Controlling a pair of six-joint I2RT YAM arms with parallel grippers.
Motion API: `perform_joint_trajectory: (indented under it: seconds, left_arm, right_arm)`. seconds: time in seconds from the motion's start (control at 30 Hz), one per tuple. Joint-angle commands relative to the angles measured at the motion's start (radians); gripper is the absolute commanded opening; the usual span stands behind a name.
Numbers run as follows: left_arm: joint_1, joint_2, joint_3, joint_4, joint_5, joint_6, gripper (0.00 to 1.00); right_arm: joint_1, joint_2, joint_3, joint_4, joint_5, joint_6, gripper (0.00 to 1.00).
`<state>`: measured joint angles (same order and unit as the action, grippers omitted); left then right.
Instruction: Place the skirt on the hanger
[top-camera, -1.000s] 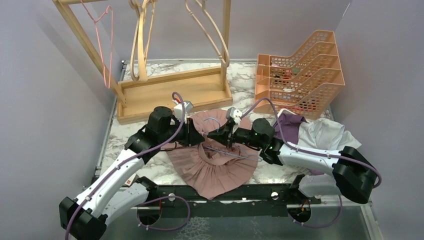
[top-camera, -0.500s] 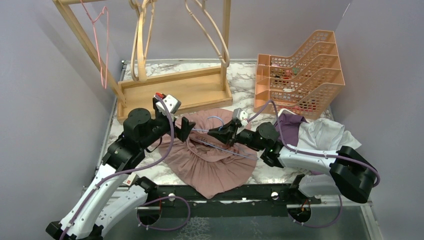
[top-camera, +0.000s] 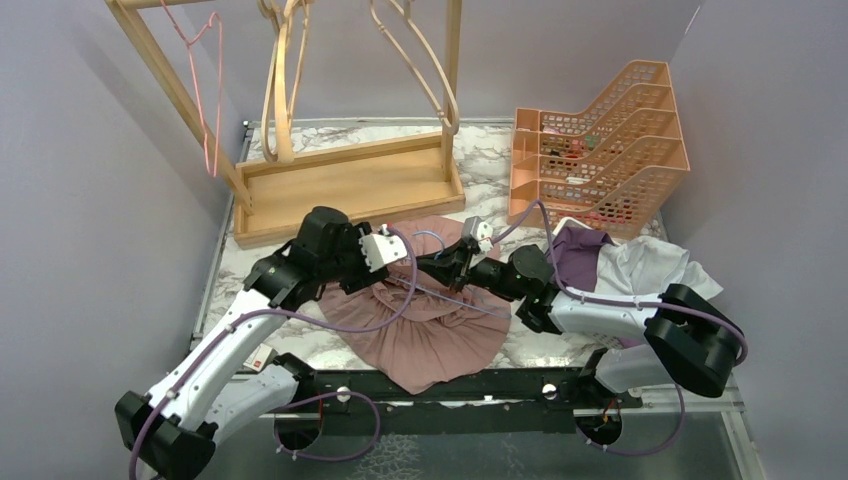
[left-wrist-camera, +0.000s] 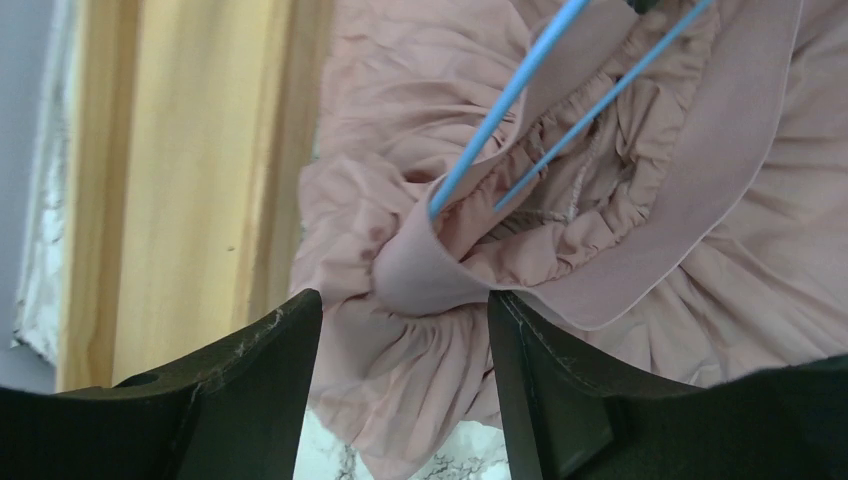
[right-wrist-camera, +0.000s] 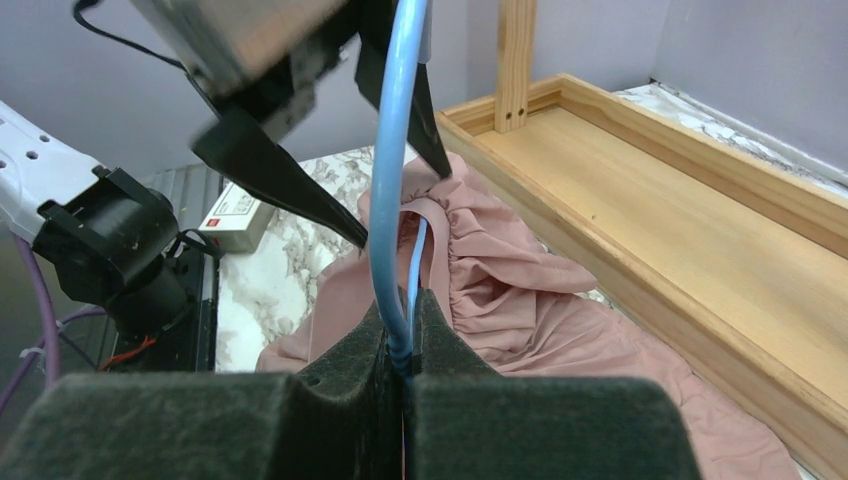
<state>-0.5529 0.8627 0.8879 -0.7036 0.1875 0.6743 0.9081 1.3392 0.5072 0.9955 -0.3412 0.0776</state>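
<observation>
A dusty pink pleated skirt (top-camera: 432, 330) lies on the marble table in front of the wooden stand. A thin blue wire hanger (top-camera: 432, 240) lies over its gathered waistband, with its end pushed under the band (left-wrist-camera: 440, 205). My right gripper (top-camera: 447, 268) is shut on the blue hanger (right-wrist-camera: 388, 210). My left gripper (top-camera: 400, 262) is open and empty, its jaws just above the waistband fold (left-wrist-camera: 420, 270). In the right wrist view the left gripper's fingers (right-wrist-camera: 290, 185) show just past the hanger.
A wooden clothes stand (top-camera: 345, 185) with wooden hangers (top-camera: 285, 70) and a pink wire hanger (top-camera: 205, 80) stands at the back left. An orange stacked basket (top-camera: 600, 140) is at the back right. Purple and white garments (top-camera: 630, 265) lie beside the right arm.
My left gripper has turned and moved a little left to the skirt's waistband beside the hanger. The right gripper has kept hold of the hanger and hardly moved.
</observation>
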Motion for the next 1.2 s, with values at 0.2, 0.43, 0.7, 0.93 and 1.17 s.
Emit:
perform_joint_trajectory:
  seconds: [0.2,0.43,0.7,0.93,1.17]
  left_arm:
    - [0.002,0.008,-0.095,0.197,0.109,0.088,0.34]
    - [0.003,-0.001,-0.088,0.226,0.277,-0.002,0.15]
    - [0.003,-0.010,-0.038,0.245,0.514,-0.060,0.16]
    - [0.002,0.004,-0.035,0.280,0.597,-0.073,0.16]
    - [0.002,0.048,-0.027,0.294,0.643,-0.070,0.19]
  right_arm:
    - [0.003,0.009,-0.013,0.145,-0.007,0.010,0.01]
    - [0.002,-0.016,-0.028,0.164,-0.011,0.041,0.01]
    - [0.002,-0.005,-0.023,0.182,-0.062,0.068,0.01]
    - [0.002,0.102,-0.006,0.301,-0.106,0.103,0.01]
    - [0.002,0.158,0.014,0.342,-0.143,0.121,0.01]
